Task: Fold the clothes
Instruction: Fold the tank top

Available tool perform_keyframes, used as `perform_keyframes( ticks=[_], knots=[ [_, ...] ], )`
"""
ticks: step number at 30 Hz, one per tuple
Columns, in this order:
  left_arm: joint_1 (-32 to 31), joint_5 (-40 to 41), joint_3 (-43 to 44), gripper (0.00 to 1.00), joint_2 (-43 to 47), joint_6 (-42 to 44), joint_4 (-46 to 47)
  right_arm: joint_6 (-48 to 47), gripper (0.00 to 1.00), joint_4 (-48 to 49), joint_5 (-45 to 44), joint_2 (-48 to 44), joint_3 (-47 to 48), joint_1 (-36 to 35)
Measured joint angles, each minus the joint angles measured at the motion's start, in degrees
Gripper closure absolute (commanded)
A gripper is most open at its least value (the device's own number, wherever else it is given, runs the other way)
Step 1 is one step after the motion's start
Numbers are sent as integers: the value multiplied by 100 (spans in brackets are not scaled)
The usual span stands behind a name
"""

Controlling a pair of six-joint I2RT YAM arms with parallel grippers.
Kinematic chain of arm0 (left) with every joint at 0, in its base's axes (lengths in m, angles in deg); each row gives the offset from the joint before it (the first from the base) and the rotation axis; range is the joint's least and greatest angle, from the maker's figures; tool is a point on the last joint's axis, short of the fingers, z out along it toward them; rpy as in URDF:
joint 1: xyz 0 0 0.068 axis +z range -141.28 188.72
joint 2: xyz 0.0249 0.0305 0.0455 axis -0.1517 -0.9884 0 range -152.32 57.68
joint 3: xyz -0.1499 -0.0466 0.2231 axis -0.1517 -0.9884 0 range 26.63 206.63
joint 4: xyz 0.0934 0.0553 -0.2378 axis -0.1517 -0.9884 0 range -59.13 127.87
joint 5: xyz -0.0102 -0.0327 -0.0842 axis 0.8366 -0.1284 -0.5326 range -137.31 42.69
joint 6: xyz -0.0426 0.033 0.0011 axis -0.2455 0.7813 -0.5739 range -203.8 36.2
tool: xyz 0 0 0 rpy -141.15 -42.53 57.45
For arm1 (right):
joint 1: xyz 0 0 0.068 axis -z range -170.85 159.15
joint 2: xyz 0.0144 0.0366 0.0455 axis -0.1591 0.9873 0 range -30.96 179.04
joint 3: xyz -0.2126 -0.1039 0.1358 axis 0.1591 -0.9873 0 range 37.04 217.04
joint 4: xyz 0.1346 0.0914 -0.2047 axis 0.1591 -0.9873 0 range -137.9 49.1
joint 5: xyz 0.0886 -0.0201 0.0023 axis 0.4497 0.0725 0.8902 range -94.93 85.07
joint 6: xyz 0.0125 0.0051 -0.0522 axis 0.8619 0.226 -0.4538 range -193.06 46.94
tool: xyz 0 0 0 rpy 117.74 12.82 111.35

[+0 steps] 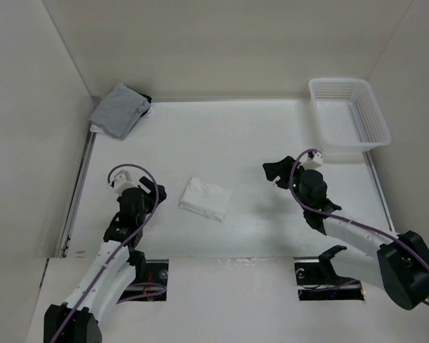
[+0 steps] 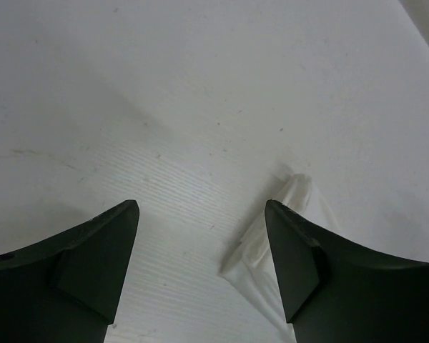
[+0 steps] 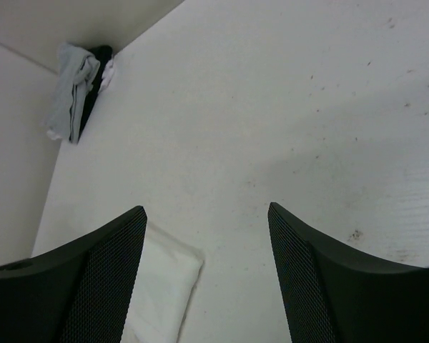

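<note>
Table (image 1: 257, 143) bears the white camisole (image 1: 206, 199), seemingly folded, lying free.

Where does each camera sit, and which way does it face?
Top external: above and behind, looking down on the table; both arms, left gripper, right gripper show.
Left wrist: on that wrist, looks down at the white top's edge between its fingers.
Right wrist: likewise, faces the white top's corner; its fingers show.
All share the white top.
</note>
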Motion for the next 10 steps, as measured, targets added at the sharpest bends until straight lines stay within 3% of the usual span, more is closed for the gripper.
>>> perform_keyframes(
  ticks=[10],
  knots=[
    [59,-258,0,30,-177,42,-109,127,26,59,46,131,-31,170]
  ],
)
